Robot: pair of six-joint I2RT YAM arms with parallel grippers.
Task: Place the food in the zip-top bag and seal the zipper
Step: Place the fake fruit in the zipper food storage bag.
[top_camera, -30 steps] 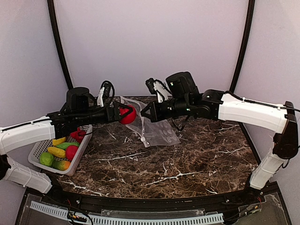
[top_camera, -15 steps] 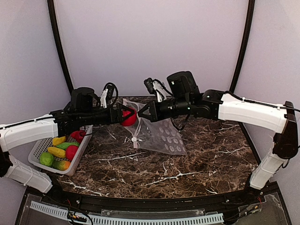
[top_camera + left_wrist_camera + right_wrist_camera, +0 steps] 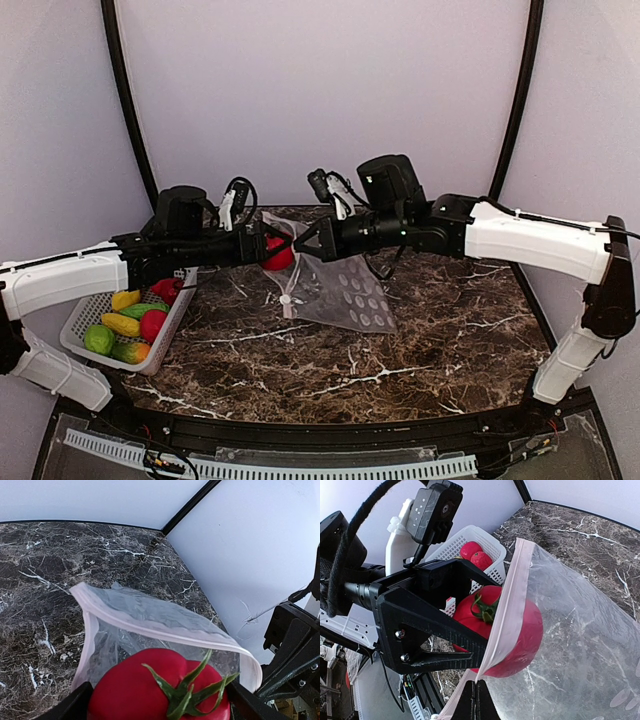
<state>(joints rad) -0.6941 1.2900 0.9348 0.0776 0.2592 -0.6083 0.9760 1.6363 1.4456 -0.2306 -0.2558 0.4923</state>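
at the left of the top view the white basket [image 3: 165, 335] holds green, yellow and red food [image 3: 125, 325], all yet to be bagged. at centre the left gripper [image 3: 268, 250], fingers wide around a red tomato [image 3: 150, 690], has it halfway through the mouth of the zip-top bag [image 3: 350, 290]. the bag's pink zipper [image 3: 165, 625] is unsealed. just right of it, the right gripper [image 3: 305, 240] pinches the bag's edge, lifting it open.

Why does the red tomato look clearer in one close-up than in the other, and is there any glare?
Left wrist view: the tomato sits bare near the lens, sharp, with only a soft sheen. Right wrist view: part of it shows through the film of the bag, slightly milky. Top external view: even light, no harsh glare.
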